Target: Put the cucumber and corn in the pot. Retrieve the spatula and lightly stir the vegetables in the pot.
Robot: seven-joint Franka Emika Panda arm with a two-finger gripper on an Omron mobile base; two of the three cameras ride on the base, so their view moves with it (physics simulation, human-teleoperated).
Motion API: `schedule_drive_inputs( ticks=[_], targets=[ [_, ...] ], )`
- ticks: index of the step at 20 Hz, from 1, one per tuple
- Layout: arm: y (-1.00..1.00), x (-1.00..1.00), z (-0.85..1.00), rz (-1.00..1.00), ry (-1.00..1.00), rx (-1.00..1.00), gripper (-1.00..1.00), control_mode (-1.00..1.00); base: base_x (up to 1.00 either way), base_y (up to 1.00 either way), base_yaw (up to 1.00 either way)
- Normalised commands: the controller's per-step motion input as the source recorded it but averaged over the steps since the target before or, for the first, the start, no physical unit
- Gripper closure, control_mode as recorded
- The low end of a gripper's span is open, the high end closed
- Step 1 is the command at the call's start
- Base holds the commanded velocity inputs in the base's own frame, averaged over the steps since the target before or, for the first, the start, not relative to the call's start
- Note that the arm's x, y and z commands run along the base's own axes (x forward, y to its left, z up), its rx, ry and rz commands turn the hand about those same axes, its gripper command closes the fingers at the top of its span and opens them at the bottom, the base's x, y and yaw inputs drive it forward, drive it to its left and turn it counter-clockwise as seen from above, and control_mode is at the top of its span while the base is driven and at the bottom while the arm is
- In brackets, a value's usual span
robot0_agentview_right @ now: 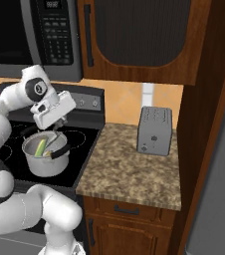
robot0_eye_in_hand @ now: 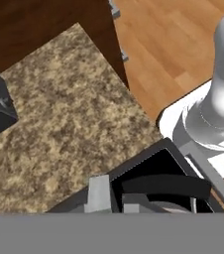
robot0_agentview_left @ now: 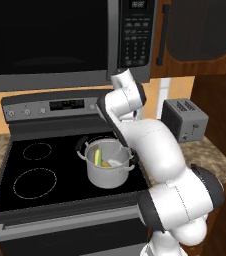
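2 vegetables inside the small shiny steel straight-sided pot point(robot0_agentview_left: 108, 172): long bright green cucumber point(robot0_agentview_left: 98, 158) leaning against the inner wall, short pale yellow corn cob point(robot0_agentview_left: 106, 163) just beside it. Pot standing on the black glass stovetop point(robot0_agentview_left: 30, 175), right front area, black looped handle point(robot0_agentview_right: 59, 153) facing the counter. White two-finger gripper point(robot0_agentview_right: 58, 127) tilted down over the pot's rim, closed on the thin dark handle of the slim spatula point(robot0_agentview_right: 55, 140), pale grey blade down in the pot among the vegetables. Grey 2-slot toaster point(robot0_agentview_right: 155, 130) upright on the speckled brown granite counter point(robot0_agentview_right: 129, 172), well apart from the pot.
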Motion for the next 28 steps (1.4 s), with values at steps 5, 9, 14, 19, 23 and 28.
schedule_drive_inputs(
  ticks=[5, 9, 14, 19, 23, 28],
  targets=[
    [0.49, 0.42, -0.48, -0.03, -0.21, -0.31, 1.00, -1.00, 0.00, 0.00, 0.00],
    [0.55, 0.28, -0.91, -0.03, -0.07, -0.24, 1.00, -1.00, 0.00, 0.00, 0.00],
    [0.56, 0.05, -0.65, -0.08, 0.00, -0.17, 1.00, -1.00, 0.00, 0.00, 0.00],
    [0.35, 0.02, 0.21, -0.17, 0.00, -0.01, 1.00, -1.00, 0.00, 0.00, 0.00],
    [0.27, -0.05, 0.62, -0.16, -0.07, 0.00, 1.00, -1.00, 0.00, 0.00, 0.00],
    [0.14, -0.19, 0.33, -0.12, -0.05, 0.00, 1.00, -1.00, 0.00, 0.00, 0.00]
  ],
)
